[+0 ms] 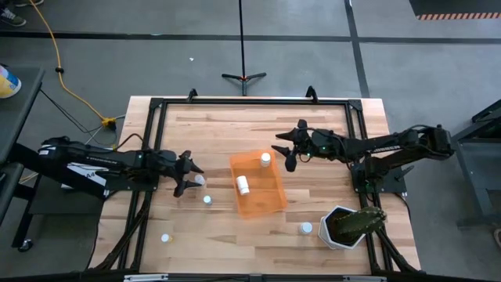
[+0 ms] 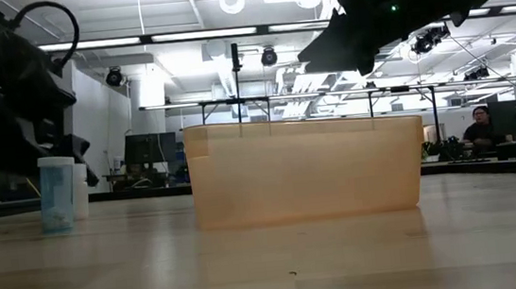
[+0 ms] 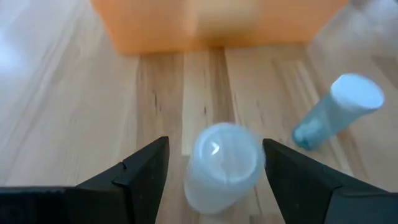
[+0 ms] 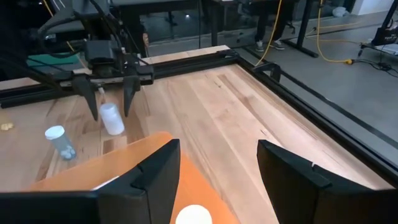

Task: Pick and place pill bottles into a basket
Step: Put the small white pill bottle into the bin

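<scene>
The orange basket [image 1: 270, 202] stands mid-table with two white pill bottles inside, one upright [image 1: 265, 160] and one lying [image 1: 243, 185]. My left gripper [image 1: 190, 177] is low at the table, left of the basket and open. Its fingers stand on either side of an upright pill bottle [image 3: 222, 167], which rests on its base. A second bottle [image 3: 336, 112] stands just beside it, toward the near edge [image 1: 207, 200]. My right gripper [image 1: 283, 153] is open and empty, raised over the basket's far right corner, above the upright bottle's cap [image 4: 194, 215].
Two more pill bottles stand near the front edge, one at the left [image 1: 165, 237] and one at the right [image 1: 305, 228]. That one is beside a white pot with a green plant [image 1: 344, 227]. A black frame [image 1: 250, 102] runs round the table.
</scene>
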Available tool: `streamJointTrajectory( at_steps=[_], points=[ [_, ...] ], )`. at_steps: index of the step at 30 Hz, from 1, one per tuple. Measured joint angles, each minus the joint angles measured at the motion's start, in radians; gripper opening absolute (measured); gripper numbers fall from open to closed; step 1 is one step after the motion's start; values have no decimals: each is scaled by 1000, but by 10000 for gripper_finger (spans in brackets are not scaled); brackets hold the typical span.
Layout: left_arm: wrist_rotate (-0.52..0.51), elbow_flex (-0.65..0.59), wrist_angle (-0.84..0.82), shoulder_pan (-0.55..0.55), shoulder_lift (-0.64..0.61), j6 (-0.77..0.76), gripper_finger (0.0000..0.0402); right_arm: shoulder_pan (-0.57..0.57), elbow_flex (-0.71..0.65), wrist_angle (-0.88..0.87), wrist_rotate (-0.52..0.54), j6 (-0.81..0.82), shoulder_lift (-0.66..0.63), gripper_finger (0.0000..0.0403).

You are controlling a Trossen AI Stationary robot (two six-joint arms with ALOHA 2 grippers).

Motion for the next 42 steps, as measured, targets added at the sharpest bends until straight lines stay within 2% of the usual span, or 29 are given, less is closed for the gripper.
streamJointTrajectory(
  at_steps=[10, 23, 26, 32, 37, 42],
  points=[
    [-5, 0, -1, 0, 31, 0, 288, 0, 0, -4, 0, 0, 0, 204],
    [-7, 0, 1, 0, 31, 0, 182, 0, 0, -10, 0, 0, 0, 204],
    [-7, 0, 17, 0, 31, -1, 182, 0, 0, -12, 0, 0, 0, 204],
    [-42, 0, 161, 0, 29, -1, 210, 0, 0, -14, 0, 0, 0, 204],
    [-121, 42, 178, 0, 30, 27, 182, 0, 0, -15, 0, 0, 0, 204],
    [-135, 112, 176, 0, 30, 29, 180, 0, 0, -19, 0, 0, 0, 204]
  ],
)
